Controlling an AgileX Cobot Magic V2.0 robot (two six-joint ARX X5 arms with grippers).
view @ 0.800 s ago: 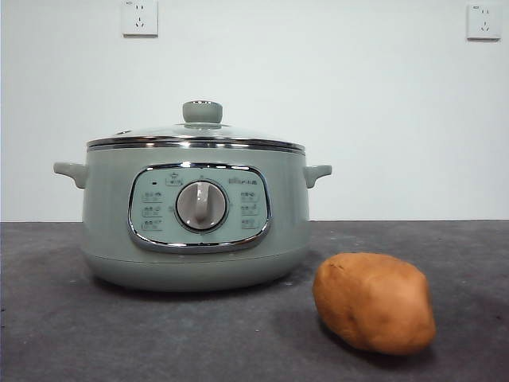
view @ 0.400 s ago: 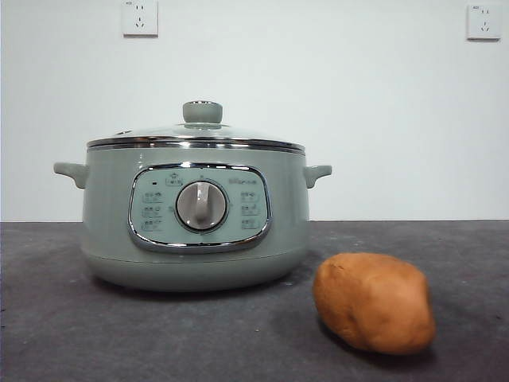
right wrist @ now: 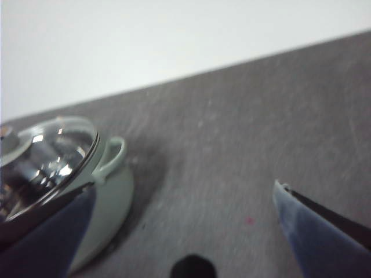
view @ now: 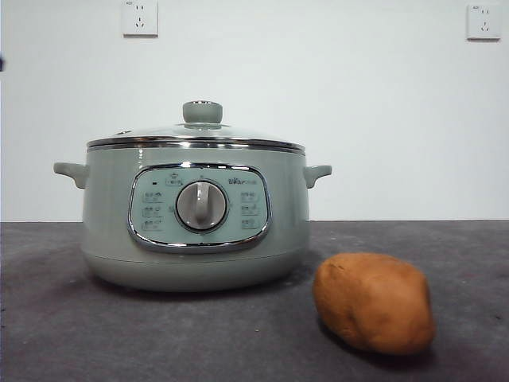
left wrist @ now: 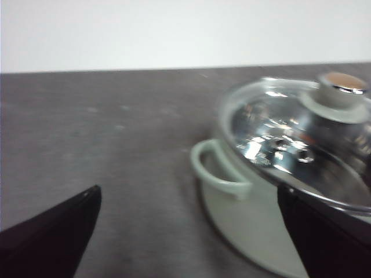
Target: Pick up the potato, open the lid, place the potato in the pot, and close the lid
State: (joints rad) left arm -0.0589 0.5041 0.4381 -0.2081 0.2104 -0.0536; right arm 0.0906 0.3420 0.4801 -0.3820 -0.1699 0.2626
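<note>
The sage-green pot stands left of centre on the dark table, with the glass lid shut on it and its knob on top. The orange-brown potato lies on the table in front of the pot and to its right. My left gripper is open and empty, up beside the pot's side handle, with the lid in its view. My right gripper is open and empty above bare table, with the pot off to one side. The potato is out of both wrist views.
A white wall with two sockets stands behind the table. Grey table surface stretches around the pot and potato. A small dark tip shows at the front view's left edge.
A small dark tip has appeared at the left edge of the front view. The pot, lid and potato have not moved.
</note>
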